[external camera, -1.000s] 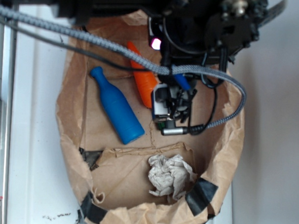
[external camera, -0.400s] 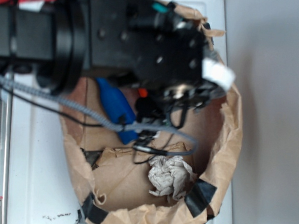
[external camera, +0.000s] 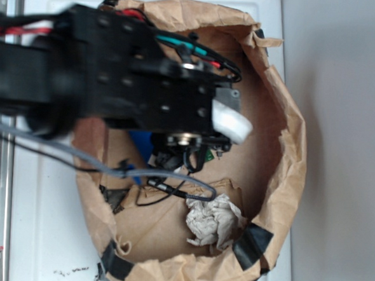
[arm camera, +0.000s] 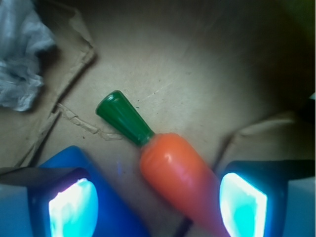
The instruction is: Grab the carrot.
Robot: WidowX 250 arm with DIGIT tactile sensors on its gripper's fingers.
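Brown paper bag (external camera: 282, 153) is seen on a white surface (external camera: 48, 234); crumpled paper (external camera: 213, 220) lies inside, under the black arm (external camera: 114, 85). From the wrist, the carrot (arm camera: 173, 173) lies between the gripper (arm camera: 158, 200) fingers (arm camera: 243, 200), spread apart, beside a blue bottle (arm camera: 118, 217).

My arm (external camera: 115, 79) is boxy matte black with small round screw holes, red and teal wires on top, a grey braided cable (external camera: 65, 155) underneath, a white tag (external camera: 230, 121), glowing cyan finger pads (arm camera: 242, 200).
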